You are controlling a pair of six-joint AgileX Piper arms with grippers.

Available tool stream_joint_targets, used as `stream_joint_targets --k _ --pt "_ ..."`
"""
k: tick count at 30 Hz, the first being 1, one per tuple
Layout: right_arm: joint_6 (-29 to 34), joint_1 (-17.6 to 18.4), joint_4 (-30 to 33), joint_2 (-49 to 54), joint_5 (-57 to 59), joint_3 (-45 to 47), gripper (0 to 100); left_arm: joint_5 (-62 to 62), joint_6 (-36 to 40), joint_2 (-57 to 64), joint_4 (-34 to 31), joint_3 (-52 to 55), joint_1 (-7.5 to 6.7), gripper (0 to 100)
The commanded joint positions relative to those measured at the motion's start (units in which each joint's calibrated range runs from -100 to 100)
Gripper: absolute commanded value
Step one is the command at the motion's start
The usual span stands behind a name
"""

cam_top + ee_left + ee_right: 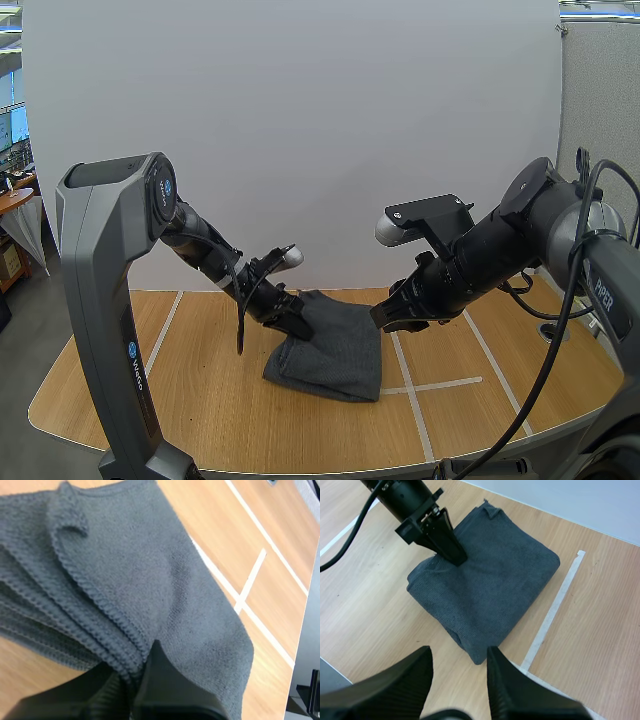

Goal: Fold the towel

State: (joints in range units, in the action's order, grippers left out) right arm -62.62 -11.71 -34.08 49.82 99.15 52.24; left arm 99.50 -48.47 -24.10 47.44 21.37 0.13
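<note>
Left gripper (134,677) is clamped on what seems the stacked left edge of the folded grey towel (340,350), lying mid table (200,400) beside a white tape line (554,605), while the right gripper (459,655) hangs with fingers spread just right of it.

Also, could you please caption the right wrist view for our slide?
The open right tool hovers near the folded grey towel on the wooden table, the left tool at its edge.

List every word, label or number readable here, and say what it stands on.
"PIPER": on the right arm, along its grey link.
On the left arm: white upright lettering below a round blue logo, too small to read.
The towel and the table bear no text.
</note>
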Motion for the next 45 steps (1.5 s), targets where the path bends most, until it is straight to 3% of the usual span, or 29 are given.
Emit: stream_joint_targets --k 1,13,15,19,20,21,22,36,45 --pt "0.04 -0.22 0.58 0.75 0.85 -0.24 58 0.5 3.07 1.27 -0.41 -1.89 -0.13 0" --pt "0.04 -0.22 0.56 0.75 0.85 -0.24 58 0.5 3.01 3.32 -2.44 -2.31 -0.07 3" --pt "0.04 -0.22 0.56 0.75 0.85 -0.24 58 0.5 3.01 3.32 -2.44 -2.31 -0.07 16" --pt "0.04 -0.22 0.56 0.75 0.85 -0.24 58 0.5 3.27 3.32 -2.66 -2.31 -0.07 66" --pt "0.04 -0.22 0.56 0.75 0.85 -0.24 58 0.5 3.27 3.32 -2.66 -2.31 -0.07 74" --pt "0.04 -0.22 0.56 0.75 0.85 -0.24 58 0.5 3.39 3.32 -2.66 -2.31 -0.07 88" --pt "0.04 -0.22 0.56 0.75 0.85 -0.24 58 0.5 3.63 3.32 -2.66 -2.31 -0.07 92" --pt "0.04 -0.22 0.56 0.75 0.85 -0.24 58 0.5 4.33 8.38 -6.05 -2.35 -0.07 93" --pt "0.04 -0.22 0.56 0.75 0.85 -0.24 58 0.5 3.78 8.27 -7.39 -0.12 -0.07 84"
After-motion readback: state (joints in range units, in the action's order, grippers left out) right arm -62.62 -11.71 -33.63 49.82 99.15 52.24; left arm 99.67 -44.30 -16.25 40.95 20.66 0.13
